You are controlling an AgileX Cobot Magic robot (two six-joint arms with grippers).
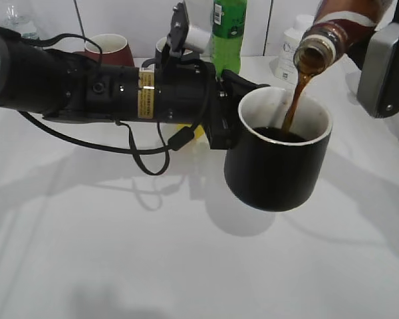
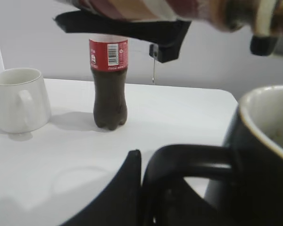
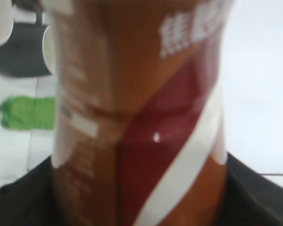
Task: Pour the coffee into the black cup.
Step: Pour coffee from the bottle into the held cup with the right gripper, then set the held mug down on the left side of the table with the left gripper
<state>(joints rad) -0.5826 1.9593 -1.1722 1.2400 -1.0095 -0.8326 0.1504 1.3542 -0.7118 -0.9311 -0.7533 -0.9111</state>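
Note:
The black cup (image 1: 279, 166) hangs above the table, held by its loop handle (image 2: 188, 155) in my shut left gripper (image 1: 221, 113), whose finger shows in the left wrist view (image 2: 132, 183). The coffee bottle (image 1: 332, 33) is tilted mouth-down over the cup at the top right. A brown stream of coffee (image 1: 296, 100) runs from it into the cup, where dark liquid lies at the bottom. My right gripper (image 1: 380, 66) is shut on the bottle, whose brown, white and red label fills the right wrist view (image 3: 141, 117).
A maroon mug (image 1: 110, 46), a tall green bottle (image 1: 229, 26) and a white bottle (image 1: 289, 50) stand along the back wall. A cola bottle (image 2: 108, 84) and a white mug (image 2: 19, 106) stand on the table. A dark grey mug (image 3: 19, 52) is also there.

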